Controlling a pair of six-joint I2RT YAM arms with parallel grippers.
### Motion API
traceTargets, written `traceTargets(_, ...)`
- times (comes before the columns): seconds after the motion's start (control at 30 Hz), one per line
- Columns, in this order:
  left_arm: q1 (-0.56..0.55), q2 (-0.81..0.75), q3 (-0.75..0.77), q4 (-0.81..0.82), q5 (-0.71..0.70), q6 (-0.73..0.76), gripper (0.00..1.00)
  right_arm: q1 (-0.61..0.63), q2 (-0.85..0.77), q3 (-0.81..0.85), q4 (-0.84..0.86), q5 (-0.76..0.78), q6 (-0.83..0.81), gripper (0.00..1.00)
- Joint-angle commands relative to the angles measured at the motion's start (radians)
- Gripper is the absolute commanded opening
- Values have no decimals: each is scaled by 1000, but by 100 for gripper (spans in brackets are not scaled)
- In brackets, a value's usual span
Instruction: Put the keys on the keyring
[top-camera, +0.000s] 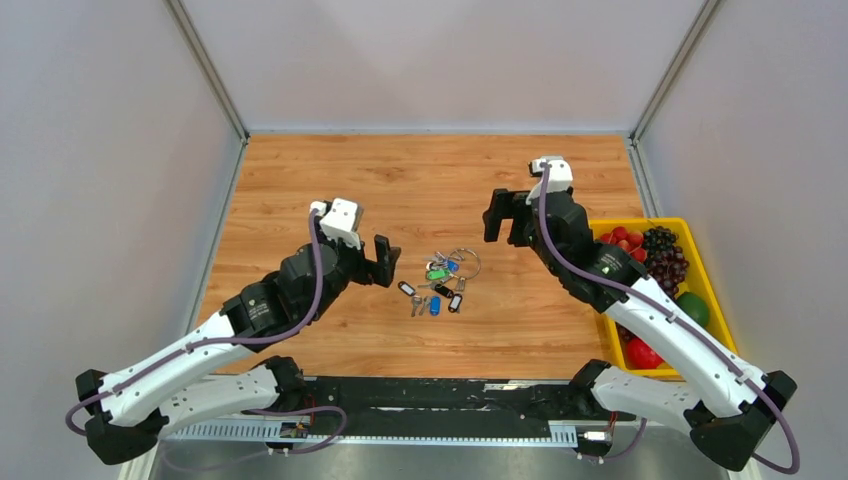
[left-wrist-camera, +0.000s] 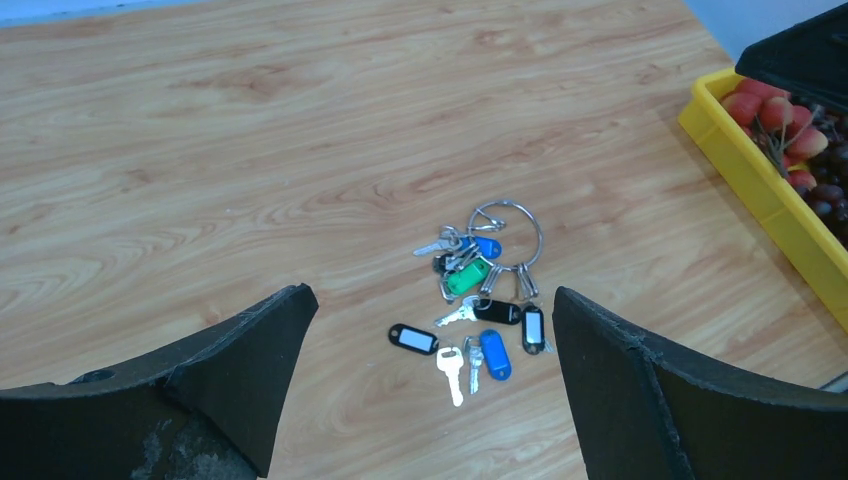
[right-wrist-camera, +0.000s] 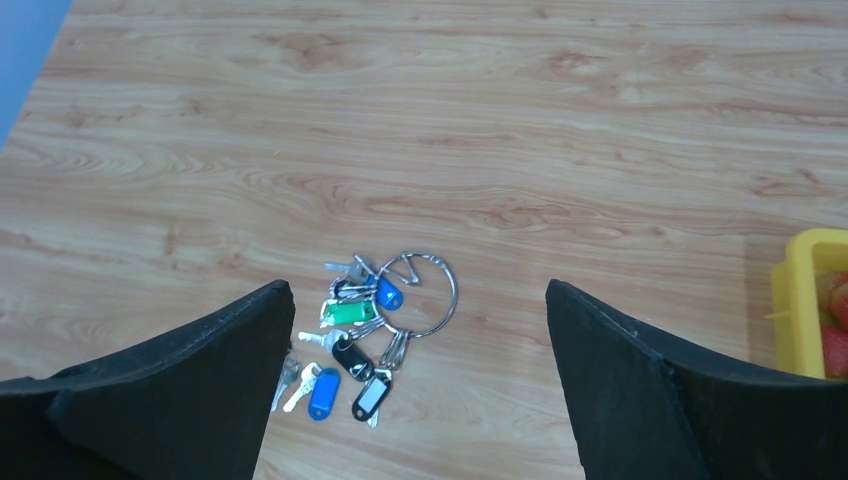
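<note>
While both jaws gape empty, keys (left-wrist-camera: 466, 277) clustered by keyring (left-wrist-camera: 541, 240), tag labels (left-wrist-camera: 413, 339) too small to read

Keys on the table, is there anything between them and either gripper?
Nothing visible. The keys lie on the wooden table, with the left gripper open to their left and the right gripper open up and to their right. The yellow fruit tray sits off to the right, clear of both approaches.
</note>
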Motion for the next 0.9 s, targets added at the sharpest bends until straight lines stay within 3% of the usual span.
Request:
traceTargets(0.0, -2, -5, -28, 23, 98, 10, 100, 5, -37, -27, 12, -164, -32, 100)
traceTargets(0.27, -1, -14, -66, -19, 121, -95, 100, 6, 12, -87, 15, -306, -76, 100)
traceTargets(0.53, -1, -21, -115, -28, 112, -161, 100, 6, 189, -96, 84, -234, -100, 95)
traceTargets(0.7, -1, -76, -173, 25, 179, -148, 100, 1, 313, -61, 100, -249, -96, 77)
traceTargets(0.8, -1, -129, -210, 64, 190, -140, 100, -33, 379, -51, 122, -291, -94, 61)
traceTargets(0.87, -1, -153, -231, 78, 200, -129, 100, -68, 421, -47, 141, -345, -89, 44)
